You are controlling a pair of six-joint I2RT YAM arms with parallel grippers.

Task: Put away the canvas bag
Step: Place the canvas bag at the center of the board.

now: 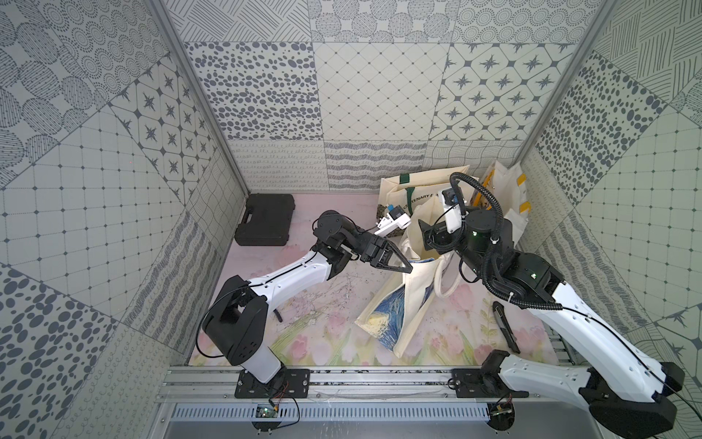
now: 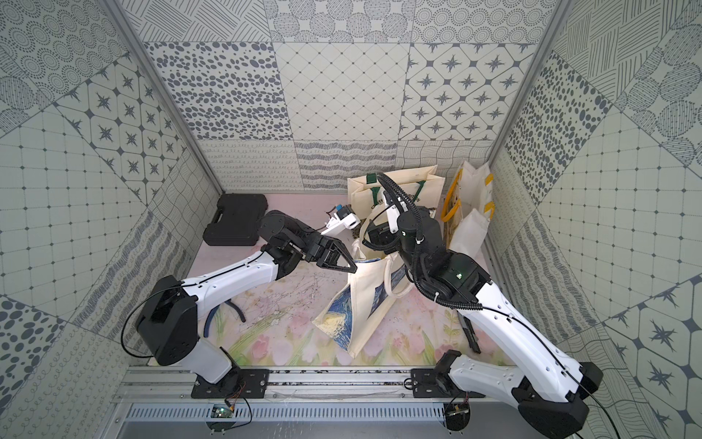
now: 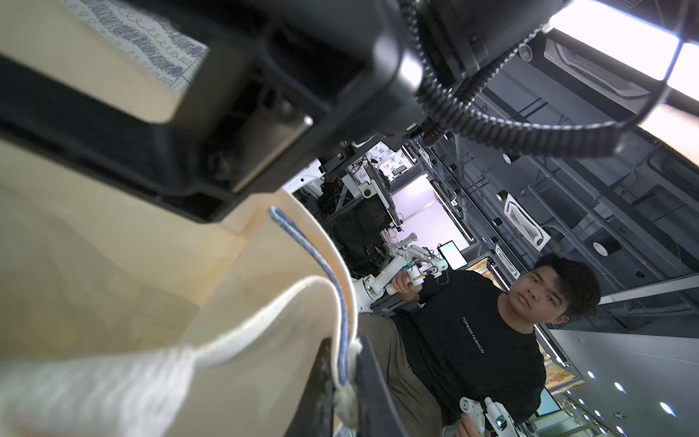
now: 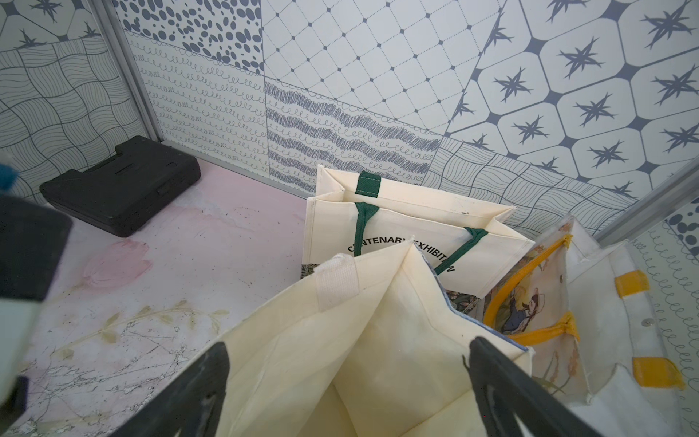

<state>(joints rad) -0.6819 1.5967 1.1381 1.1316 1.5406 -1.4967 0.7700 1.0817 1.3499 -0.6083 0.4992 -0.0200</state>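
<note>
Right end effector [image 4: 350, 344]: nearest the lens; fingers [image 4: 196, 382] spread wide, straddling the open mouth of the bag [image 4: 340, 302], gripping nothing.
Left end effector [image 1: 407, 267]: clamped on the bag's left rim; its wrist view shows the blue-edged hem pinched.
Bag position: centre-right of the tabletop [image 1: 323, 323], mouth uppermost. You cannot tell if the base rests down.
Long axis: runs from the base near you up and away to the mouth.
Corner: green-handled bag [image 1: 395, 190] and yellow-handled bag [image 1: 511, 190] stand just beyond that mouth.
Judgement: your move probably goes away along that axis; the right arm is nearer the corner.
</note>
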